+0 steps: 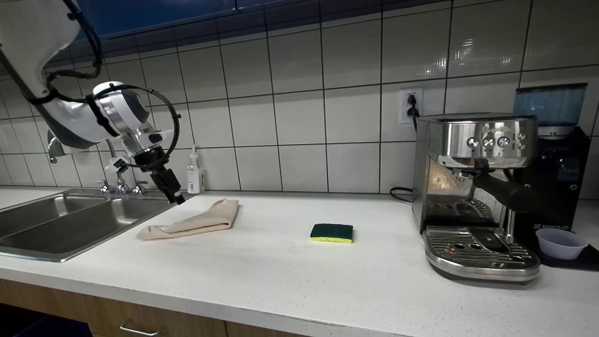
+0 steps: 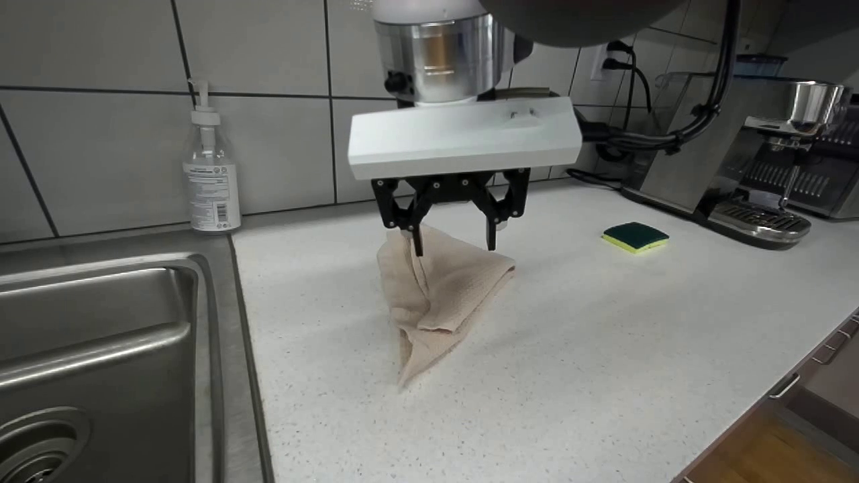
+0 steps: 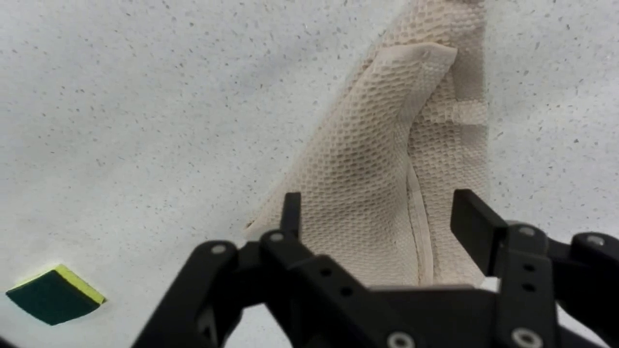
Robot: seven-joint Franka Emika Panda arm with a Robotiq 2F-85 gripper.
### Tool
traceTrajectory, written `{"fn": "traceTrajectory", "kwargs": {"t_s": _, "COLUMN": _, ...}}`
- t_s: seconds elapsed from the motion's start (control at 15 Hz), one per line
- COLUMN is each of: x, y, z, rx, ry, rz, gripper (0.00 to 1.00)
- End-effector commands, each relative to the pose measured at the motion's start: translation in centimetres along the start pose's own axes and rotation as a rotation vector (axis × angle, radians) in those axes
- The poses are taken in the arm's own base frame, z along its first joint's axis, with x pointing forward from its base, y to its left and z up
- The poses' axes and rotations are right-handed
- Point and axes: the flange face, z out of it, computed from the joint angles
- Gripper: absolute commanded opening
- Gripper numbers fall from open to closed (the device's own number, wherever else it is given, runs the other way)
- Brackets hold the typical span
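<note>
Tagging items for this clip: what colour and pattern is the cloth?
The cloth is beige with a waffle-like texture, clearest in the wrist view.

Sink (image 1: 89, 220) at left, faucet (image 1: 122, 186) at its far edge, bottle (image 2: 213, 191) by the far wall (image 1: 299, 117), sponge (image 1: 332, 232) on the table (image 1: 281, 281), coffee machine (image 1: 461, 203) at right, grinder (image 1: 554, 164) beside it, bowl (image 1: 561, 244) near the grinder
</note>
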Motion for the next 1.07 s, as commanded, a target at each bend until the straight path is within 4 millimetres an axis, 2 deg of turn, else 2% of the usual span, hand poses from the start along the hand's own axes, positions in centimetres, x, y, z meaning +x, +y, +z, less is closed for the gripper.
{"fn": "traceTrajectory", "kwargs": {"t_s": 0.0, "x": -0.1, "y": 0.9, "z": -1.1, "rx": -0.018, "ry": 0.008, "rz": 0.018, "gripper": 1.00}}
{"fn": "traceTrajectory", "kwargs": {"t_s": 0.4, "x": 0.7, "y": 1.8, "z": -1.3, "rx": -0.002, "ry": -0.005, "rz": 0.021, "gripper": 1.00}}
{"fn": "traceTrajectory", "kwargs": {"t_s": 1.0, "x": 4.0, "y": 6.5, "z": -1.6, "rx": 0.048, "ry": -0.038, "rz": 0.035, "gripper": 1.00}}
